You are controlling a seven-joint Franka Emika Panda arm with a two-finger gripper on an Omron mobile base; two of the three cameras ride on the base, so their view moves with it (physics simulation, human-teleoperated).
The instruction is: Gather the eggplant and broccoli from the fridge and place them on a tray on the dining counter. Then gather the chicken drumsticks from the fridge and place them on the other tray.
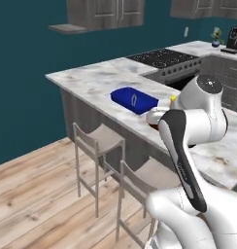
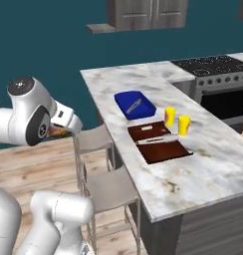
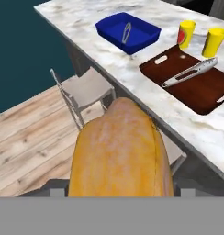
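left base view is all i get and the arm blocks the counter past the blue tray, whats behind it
Observer: A dark brown tray lies flat on the counter, just beyond the blue tray.
Operator: anything on the brown one
Observer: A pair of metal tongs lies across it; I see no food on it.
Operator: and is the hand carrying something
Observer: Yes, the hand grips a golden-brown chicken drumstick, held out over the stools, short of the counter edge.
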